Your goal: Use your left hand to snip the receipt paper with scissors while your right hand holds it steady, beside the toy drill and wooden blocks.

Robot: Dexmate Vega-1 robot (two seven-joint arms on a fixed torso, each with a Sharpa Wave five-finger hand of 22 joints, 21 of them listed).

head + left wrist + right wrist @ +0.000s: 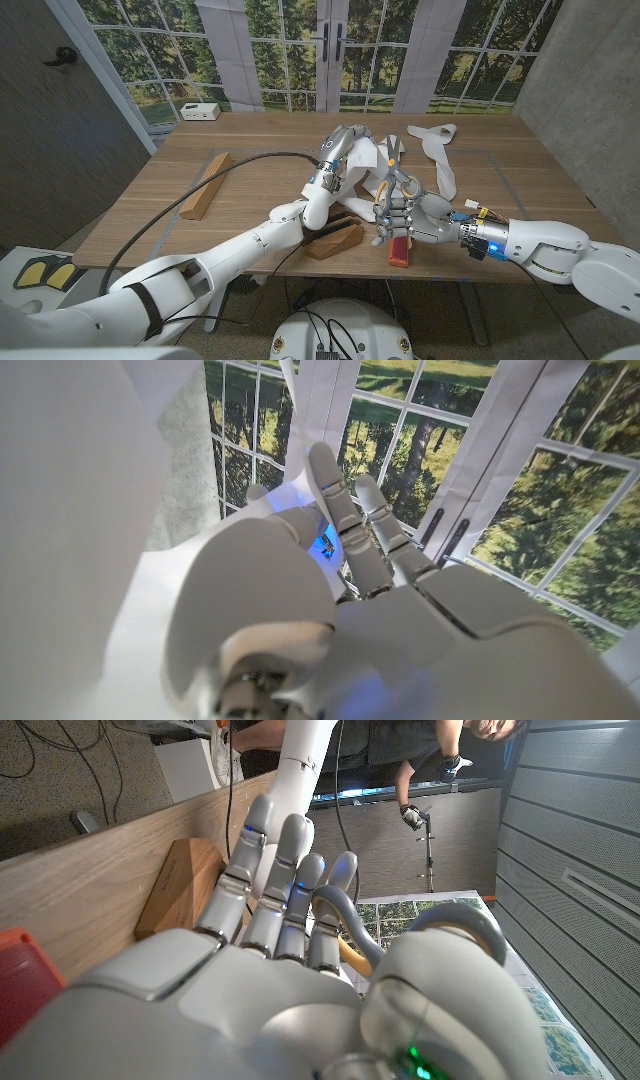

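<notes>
White paper [432, 150], grey-handled scissors [402, 185], a red block [399, 249], brown wooden blocks [205, 186] on the tan table [260, 140], glossy white arms [220, 262].

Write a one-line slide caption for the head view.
Left hand is raised among white paper folds while right hand grips scissors; wooden blocks lie on the table.

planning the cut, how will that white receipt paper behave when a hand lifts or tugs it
Probably floppy: the receipt paper lies in loose curls and folds on the table rather than flat. Likely very light, since the thin strip loops up and keeps its shape unsupported. It may slide or bunch when tugged, so the left hand, raised among its folds, would need a firm pinch.
</notes>
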